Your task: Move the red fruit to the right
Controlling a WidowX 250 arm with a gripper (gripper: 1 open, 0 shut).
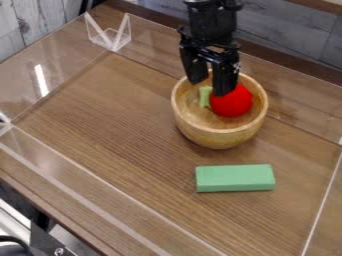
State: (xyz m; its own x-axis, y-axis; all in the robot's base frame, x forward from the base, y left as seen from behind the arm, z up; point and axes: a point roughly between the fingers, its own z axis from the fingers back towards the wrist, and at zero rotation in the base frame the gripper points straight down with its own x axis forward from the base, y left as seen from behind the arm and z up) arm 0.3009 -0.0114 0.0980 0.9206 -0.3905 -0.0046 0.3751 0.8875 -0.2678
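Observation:
The red fruit (234,101), a small matte red strawberry with a green cap, lies inside the wooden bowl (203,126), on the bowl's right side. My gripper (213,82) hangs over the bowl just above and behind the fruit. Its two black fingers (197,68) stand apart, and nothing is held between them. The right finger's tip comes down close to the top of the fruit; I cannot tell whether it touches it.
A flat green rectangular block (235,178) lies on the wooden table in front of the bowl. Clear acrylic walls (107,32) ring the table, with a low front wall and a right edge (326,195).

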